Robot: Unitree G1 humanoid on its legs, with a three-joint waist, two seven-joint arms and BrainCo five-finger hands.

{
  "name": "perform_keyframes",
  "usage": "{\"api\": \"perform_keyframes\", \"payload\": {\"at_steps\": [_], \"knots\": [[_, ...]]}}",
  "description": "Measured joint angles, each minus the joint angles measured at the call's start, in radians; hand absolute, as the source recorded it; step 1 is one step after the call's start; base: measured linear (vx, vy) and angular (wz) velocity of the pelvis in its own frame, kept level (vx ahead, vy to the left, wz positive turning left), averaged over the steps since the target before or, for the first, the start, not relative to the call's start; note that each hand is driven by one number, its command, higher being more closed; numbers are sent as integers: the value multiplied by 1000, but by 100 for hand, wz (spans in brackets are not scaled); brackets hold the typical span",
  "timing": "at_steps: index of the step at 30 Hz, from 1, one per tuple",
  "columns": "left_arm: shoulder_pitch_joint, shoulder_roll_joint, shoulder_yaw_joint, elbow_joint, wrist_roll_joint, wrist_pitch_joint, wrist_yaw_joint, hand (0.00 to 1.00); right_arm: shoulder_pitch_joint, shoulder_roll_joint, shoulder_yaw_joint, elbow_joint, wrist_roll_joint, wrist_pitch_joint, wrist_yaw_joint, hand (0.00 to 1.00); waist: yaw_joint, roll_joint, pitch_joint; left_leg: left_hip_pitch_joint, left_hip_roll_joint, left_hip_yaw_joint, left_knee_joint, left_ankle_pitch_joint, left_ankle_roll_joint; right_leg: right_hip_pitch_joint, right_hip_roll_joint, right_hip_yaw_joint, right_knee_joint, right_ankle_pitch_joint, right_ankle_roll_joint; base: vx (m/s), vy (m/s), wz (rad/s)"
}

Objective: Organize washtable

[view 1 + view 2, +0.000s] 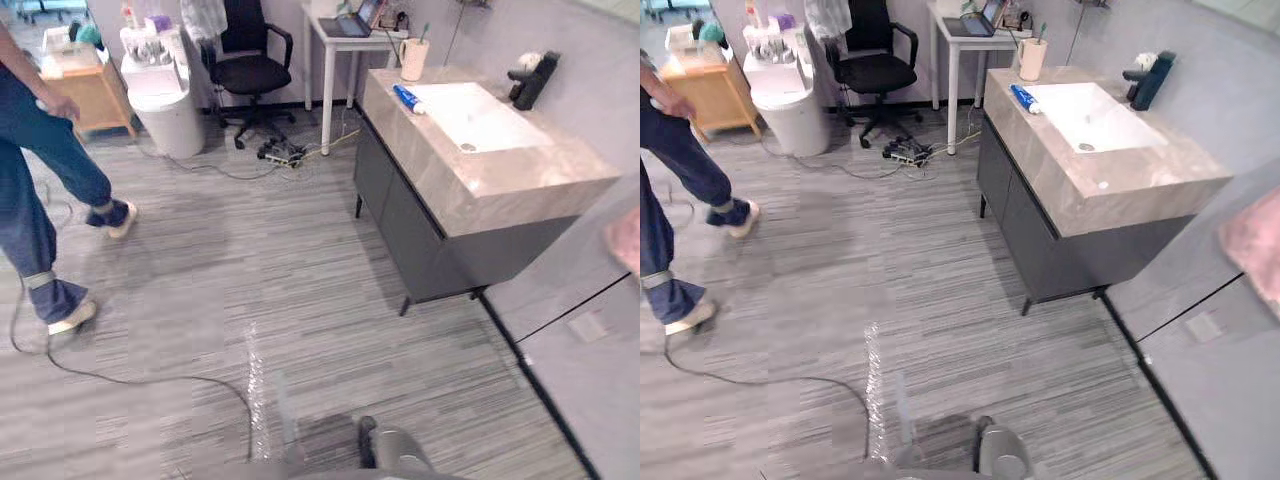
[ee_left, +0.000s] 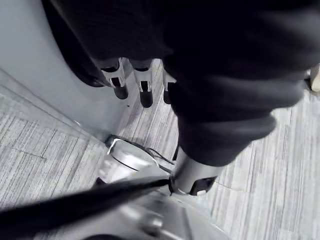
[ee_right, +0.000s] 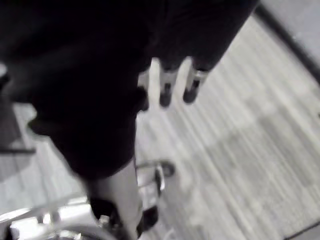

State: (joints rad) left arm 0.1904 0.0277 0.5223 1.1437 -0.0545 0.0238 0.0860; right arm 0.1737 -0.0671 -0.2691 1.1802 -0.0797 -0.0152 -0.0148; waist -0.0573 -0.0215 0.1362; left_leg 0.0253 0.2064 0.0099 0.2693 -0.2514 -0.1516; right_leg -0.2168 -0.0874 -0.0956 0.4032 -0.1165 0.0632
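The left hand (image 2: 144, 91) hung over striped grey floor (image 1: 300, 290), its fingers straight and loosely apart, gripping nothing. The right hand (image 3: 166, 89) hung the same way, fingers straight, spread a little and empty.

Well ahead of both hands, on the right hand's side, stood the washtable (image 1: 520, 180), a dark cabinet with a pale stone top, set against the wall. A white basin (image 1: 478, 115) was sunk into the top. A blue tube (image 1: 407, 98) lay on the stone just beside the basin's edge nearest the open floor. At the corner of the top farthest from the hands stood a cream cup (image 1: 413, 58) holding an upright toothbrush (image 1: 424, 32). A black tap (image 1: 530, 78) stood on the wall side of the basin. Something pink, perhaps cloth (image 1: 626, 240), hung on the wall nearer to the right hand than the washtable.

On the left hand's side, a person (image 1: 40, 170) in blue trousers was in mid-stride. Farther off stood a white toilet (image 1: 165, 100) with small bottles crowded on top, a black office chair (image 1: 245, 65), and a white desk (image 1: 330, 60) carrying a laptop (image 1: 350, 22).
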Motion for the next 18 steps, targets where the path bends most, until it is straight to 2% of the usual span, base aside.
{"api": "perform_keyframes", "payload": {"at_steps": [1,2,3,4,5,6,7,8,10,11,12,13,14,15,16,17,18], "knots": [[-2,1,0,0,9,0,-5,0,8,4,14,9,-1,4,-1,0,-9,-17,-45,47,-12,-5,-95,16,-3,3,-11,-15,-48,-4,-10,296,-79,31],[-15,2,1,-4,12,-1,-12,0,15,4,14,13,-2,3,-1,0,-12,-4,-49,19,-10,-14,-56,-23,3,10,-13,-36,-67,2,-21,287,-95,46],[-38,-25,2,-9,30,0,-22,0,13,-35,5,9,-1,0,1,0,-8,60,-43,-109,37,-67,153,-139,26,10,22,-79,-74,12,-39,157,35,28],[-53,-75,39,-3,29,2,-23,0,-2,-82,-72,6,0,2,2,0,-3,164,-35,-213,86,-135,335,-163,23,11,80,-119,-41,-15,-45,145,86,16],[-52,-90,47,1,28,3,-24,0,-7,-89,-118,11,2,4,-1,0,1,185,-35,-231,94,-133,376,-150,-3,10,95,-123,-3,-39,-29,167,123,38],[-40,-71,28,3,30,10,-29,0,-13,-61,-157,16,12,3,-6,0,-10,170,-57,-194,77,-98,304,-150,14,11,81,-89,42,-82,-18,216,-24,69],[-33,-36,1,-3,30,8,-40,0,-8,-38,-168,40,15,2,-3,0,-11,90,-79,-139,44,-58,245,-102,68,27,67,-20,15,-97,-51,224,-67,86],[-40,-28,-15,-5,31,11,-43,0,-12,-32,-179,51,16,2,-3,0,-11,98,-76,-145,42,-46,268,-84,88,50,67,-21,1,-97,-51,185,-71,59],[-78,-33,-63,-3,29,18,-38,0,-35,-57,-248,82,7,3,-6,0,8,136,-49,-191,54,-33,387,-85,103,99,68,-42,-15,-103,-35,153,47,41],[-88,-26,-77,-5,29,20,-37,0,-41,-45,-262,92,7,3,-8,0,11,129,-37,-204,53,-1,434,-58,121,125,65,-45,-29,-93,-35,147,63,53],[-93,-8,-99,-6,28,22,-36,0,-41,-34,-313,102,6,3,-22,0,17,94,-17,-215,46,49,513,30,132,198,31,-44,-82,-77,-28,85,61,34],[-92,0,-100,-6,27,21,-36,0,-41,-22,-326,109,6,4,-26,0,21,74,-11,-211,42,69,533,46,133,237,9,-38,-106,-73,-25,140,90,21],[-79,5,-111,-5,26,21,-35,0,-36,-16,-350,109,0,4,-26,0,14,63,-12,-168,36,114,485,17,119,298,-10,-26,-148,-68,-23,149,164,-6],[-72,9,-138,-5,25,20,-26,0,-33,-16,-362,108,-4,3,-25,0,10,71,-8,-137,31,133,385,-5,100,341,-18,-9,-166,-71,-18,148,182,-13],[-70,12,-140,-5,25,20,-23,0,-34,-15,-364,107,-5,3,-25,0,7,73,-8,-127,24,129,323,-8,95,352,-22,0,-167,-74,-12,85,260,-45],[-56,11,-148,-5,14,16,-22,0,-34,-18,-359,97,-10,4,-26,0,-2,75,-8,-112,9,105,205,26,59,355,-24,67,-161,-93,18,71,313,-84],[-37,9,-148,-4,4,14,-24,0,-31,-19,-346,89,-12,6,-24,0,-1,71,-10,-72,-15,126,180,15,54,356,-29,147,-167,-107,31,83,282,-115]]}}
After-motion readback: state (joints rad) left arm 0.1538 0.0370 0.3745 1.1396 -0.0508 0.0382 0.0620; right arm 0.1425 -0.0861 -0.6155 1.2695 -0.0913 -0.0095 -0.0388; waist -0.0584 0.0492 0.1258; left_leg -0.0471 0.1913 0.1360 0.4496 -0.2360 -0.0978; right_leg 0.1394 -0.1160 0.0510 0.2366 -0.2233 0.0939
